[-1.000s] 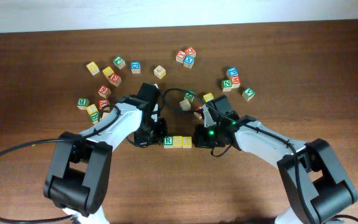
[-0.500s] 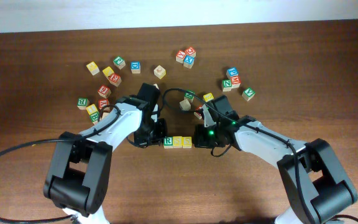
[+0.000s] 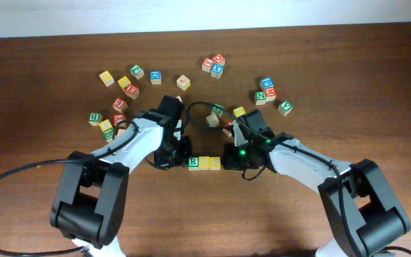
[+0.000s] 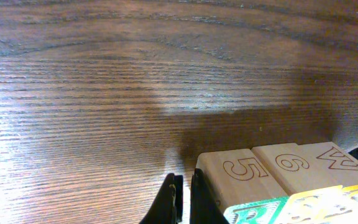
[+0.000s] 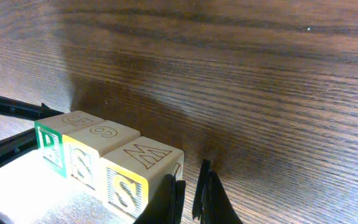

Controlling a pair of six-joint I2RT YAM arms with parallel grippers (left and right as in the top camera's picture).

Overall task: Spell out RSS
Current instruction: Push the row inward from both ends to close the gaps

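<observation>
The three cubes stand in a touching row at the table's middle: the green-bordered R cube [image 3: 193, 163], an S cube [image 3: 204, 163] and a second S cube [image 3: 215, 163]. My left gripper [image 3: 181, 158] sits right against the R end. In the left wrist view the left gripper [image 4: 184, 190] is shut on nothing, its right finger against the R cube [image 4: 253, 213]. My right gripper [image 3: 228, 158] sits at the S end. In the right wrist view the right gripper [image 5: 191, 183] is shut and empty, beside the last S cube [image 5: 126, 190], with the R cube [image 5: 50, 144] at the far end.
Several loose letter cubes lie scattered behind the arms: a group at the back left [image 3: 116, 107], a group at the back centre [image 3: 214, 66], a group at the back right [image 3: 268, 91] and a few by the right arm [image 3: 216, 114].
</observation>
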